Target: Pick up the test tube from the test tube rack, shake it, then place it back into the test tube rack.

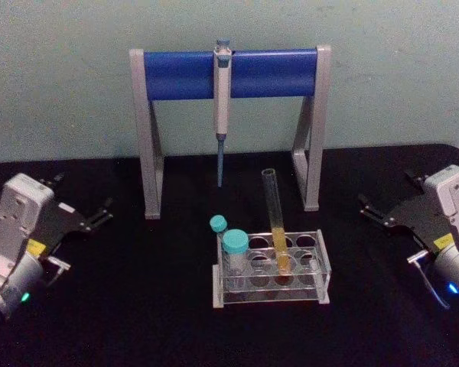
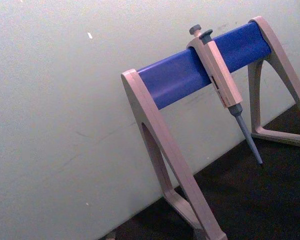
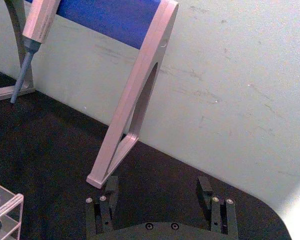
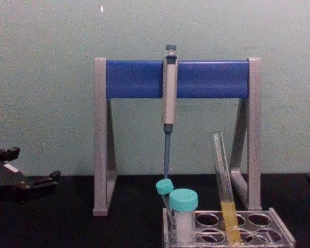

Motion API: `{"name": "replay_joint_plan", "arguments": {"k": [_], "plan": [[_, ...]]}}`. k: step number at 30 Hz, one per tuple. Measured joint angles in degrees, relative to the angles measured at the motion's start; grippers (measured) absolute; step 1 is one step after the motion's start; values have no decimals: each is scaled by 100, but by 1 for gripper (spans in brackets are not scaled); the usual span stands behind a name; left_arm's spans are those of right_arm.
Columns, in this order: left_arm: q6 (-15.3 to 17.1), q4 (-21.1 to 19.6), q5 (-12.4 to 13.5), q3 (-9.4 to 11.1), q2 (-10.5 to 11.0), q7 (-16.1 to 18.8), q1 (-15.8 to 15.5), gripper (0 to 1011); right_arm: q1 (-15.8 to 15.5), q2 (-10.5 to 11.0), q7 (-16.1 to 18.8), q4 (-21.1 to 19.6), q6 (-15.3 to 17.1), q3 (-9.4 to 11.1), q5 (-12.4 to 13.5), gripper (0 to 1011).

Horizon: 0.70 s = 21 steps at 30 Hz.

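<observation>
Your test tube (image 1: 274, 214) is thin, slick, open-topped glass. It's light but breakable, so I'd pinch the bare upper part gently. It leans in the test tube rack (image 1: 323, 269), lower centre of the head view. The left gripper (image 1: 83, 195) at mid-left and the right gripper (image 3: 157, 187) at mid-right are both parked, spread wide, empty.

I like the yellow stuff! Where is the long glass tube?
In the head view, the test tube stands tilted in the test tube rack at mid-table, right of the teal-capped vials.
</observation>
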Motion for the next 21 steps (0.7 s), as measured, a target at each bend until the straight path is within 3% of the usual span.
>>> {"name": "replay_joint_plan", "arguments": {"k": [21], "plan": [[0, 0, 0, 0, 0, 0, 0, 1001, 0, 0, 0, 0, 0, 0, 0, 1000]]}}
